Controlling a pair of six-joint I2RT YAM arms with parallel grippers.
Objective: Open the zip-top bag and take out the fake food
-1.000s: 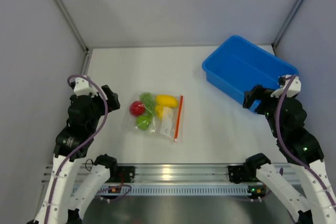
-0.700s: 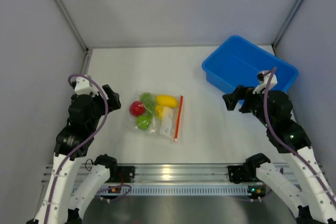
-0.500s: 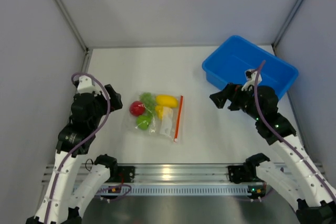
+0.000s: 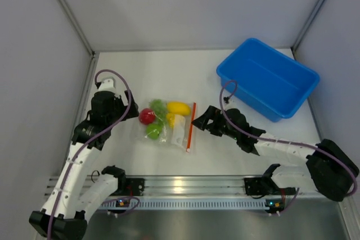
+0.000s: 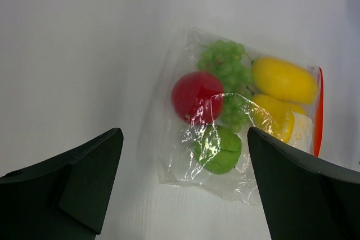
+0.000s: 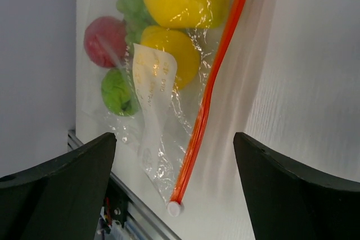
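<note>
The zip-top bag [image 4: 169, 130] lies flat on the white table, its orange-red zip strip [image 4: 191, 126] along the right edge, shut. Inside is the fake food: red apple [image 4: 147, 116], green grapes [image 4: 158, 105], yellow pieces [image 4: 178, 107], green fruit [image 4: 153, 131]. My left gripper [image 4: 130, 111] is open just left of the bag; the left wrist view shows the bag [image 5: 185, 164] between its fingers [image 5: 62, 189]. My right gripper [image 4: 198, 121] is open just right of the strip. In the right wrist view the strip [image 6: 216, 82] and its white slider [image 6: 175, 208] lie between the fingers [image 6: 298, 184].
A blue plastic bin [image 4: 267, 80] stands at the back right, behind the right arm. Grey walls enclose the table on the left, back and right. A metal rail [image 4: 185, 186] runs along the near edge, just below the bag's lower end.
My right arm has swung left from the blue bin and reached down to the bag's zip edge. My left gripper has moved down and right toward the bag's left side.
</note>
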